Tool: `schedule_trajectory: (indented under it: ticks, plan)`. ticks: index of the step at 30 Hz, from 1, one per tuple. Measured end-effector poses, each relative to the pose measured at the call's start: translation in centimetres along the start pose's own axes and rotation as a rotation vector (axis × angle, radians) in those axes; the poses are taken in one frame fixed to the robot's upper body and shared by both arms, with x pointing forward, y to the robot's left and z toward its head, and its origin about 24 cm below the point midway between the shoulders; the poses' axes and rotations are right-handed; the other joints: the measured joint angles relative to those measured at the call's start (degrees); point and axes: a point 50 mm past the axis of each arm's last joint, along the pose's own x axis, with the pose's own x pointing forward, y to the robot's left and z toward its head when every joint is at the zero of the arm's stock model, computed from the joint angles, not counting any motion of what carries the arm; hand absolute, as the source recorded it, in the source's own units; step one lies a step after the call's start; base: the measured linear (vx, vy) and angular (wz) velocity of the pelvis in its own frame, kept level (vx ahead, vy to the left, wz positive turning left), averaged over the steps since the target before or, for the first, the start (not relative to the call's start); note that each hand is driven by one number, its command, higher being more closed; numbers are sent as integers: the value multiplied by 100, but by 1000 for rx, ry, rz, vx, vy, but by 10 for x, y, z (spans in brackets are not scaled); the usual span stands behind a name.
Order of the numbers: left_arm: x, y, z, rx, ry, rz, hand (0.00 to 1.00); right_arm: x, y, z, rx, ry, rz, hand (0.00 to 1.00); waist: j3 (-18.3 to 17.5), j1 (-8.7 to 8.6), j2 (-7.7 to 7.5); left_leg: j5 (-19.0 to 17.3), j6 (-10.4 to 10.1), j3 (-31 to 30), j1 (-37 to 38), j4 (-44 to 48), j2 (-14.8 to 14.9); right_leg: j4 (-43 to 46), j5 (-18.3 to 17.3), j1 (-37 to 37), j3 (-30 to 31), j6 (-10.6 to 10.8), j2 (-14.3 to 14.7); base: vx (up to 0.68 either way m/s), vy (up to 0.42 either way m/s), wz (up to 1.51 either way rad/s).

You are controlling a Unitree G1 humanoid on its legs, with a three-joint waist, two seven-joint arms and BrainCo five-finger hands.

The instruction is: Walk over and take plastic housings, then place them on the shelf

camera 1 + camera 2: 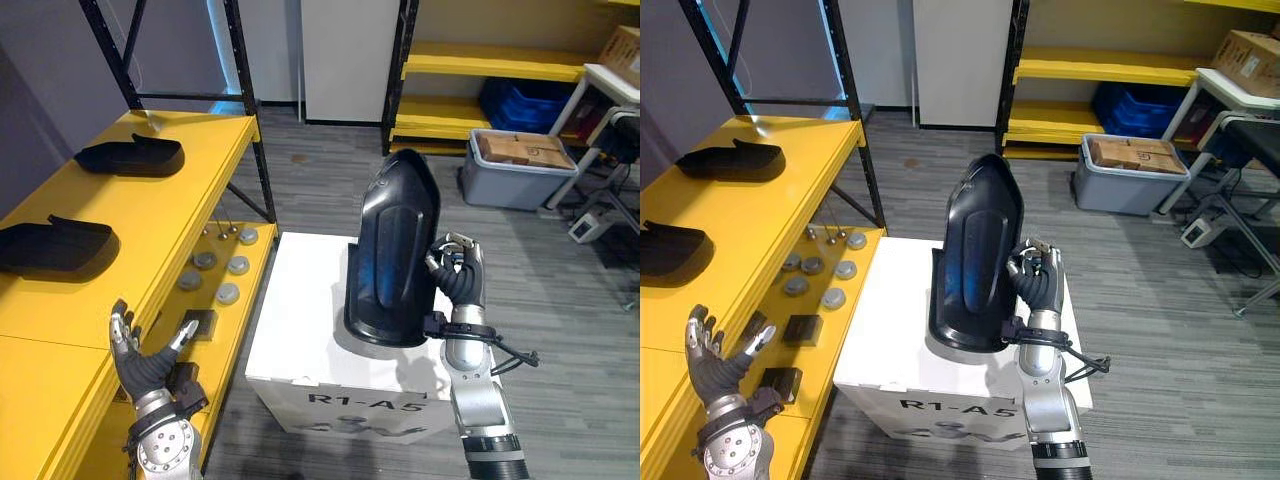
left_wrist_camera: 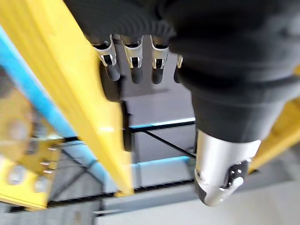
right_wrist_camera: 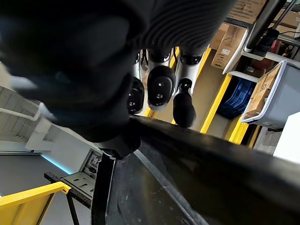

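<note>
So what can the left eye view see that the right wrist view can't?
Left eye view's extras: the left hand spread open, the far housing and the near housing lying on the yellow shelf, and the white box. Right wrist view's extra: a very close look at fingertips curled over a black rim. Both share the tall black housing gripped on end by the right hand, plus the grey bin.
</note>
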Motion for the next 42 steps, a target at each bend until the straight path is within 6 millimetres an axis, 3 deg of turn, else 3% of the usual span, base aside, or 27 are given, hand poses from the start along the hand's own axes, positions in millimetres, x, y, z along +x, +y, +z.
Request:
schedule_trajectory:
  ticks: [4,6,10,13,21,30,31,42]
  plan:
    - [-4,-28,18,-93,-73,-131,0,-2,10,7,33,-20,49,100,-125,1,6,1,1,2,-2,0,-2,-9,0,2,5,0,1,0,0,0]
    - [-8,-47,23,-144,-89,-247,0,-2,16,20,56,-71,81,100,-156,-9,17,1,1,5,1,0,1,-18,1,6,9,-1,7,0,0,0]
    - [-19,-74,26,-244,-62,-396,0,3,32,41,91,-156,139,100,-159,-128,15,1,1,14,10,0,13,-21,12,5,33,-14,22,-2,-5,-2]
    - [-21,-87,21,-300,-18,-463,0,5,39,52,109,-194,160,100,-163,-124,15,1,2,79,42,-2,31,-27,25,3,114,-30,41,-16,-3,-11]
    - [-21,-112,11,-382,65,-551,0,-4,57,65,133,-241,245,100,-250,-143,27,1,1,264,48,-29,86,-217,177,-9,301,-64,120,-11,-3,-12]
    - [-16,-120,4,-428,127,-533,0,-14,70,77,178,-278,316,100,-325,-279,26,1,1,300,49,-32,94,-220,196,-30,331,-76,134,-2,2,-3]
    - [-15,-120,5,-428,127,-521,100,-15,71,77,179,-281,325,100,-326,-282,27,1,1,310,48,-34,97,-239,210,-44,338,-80,138,-25,6,-5]
    - [-7,-120,0,-438,165,-429,100,-26,80,81,226,-301,397,100,-521,-339,40,1,1,317,-1,-40,97,-407,292,-6,335,-94,158,-2,0,0]
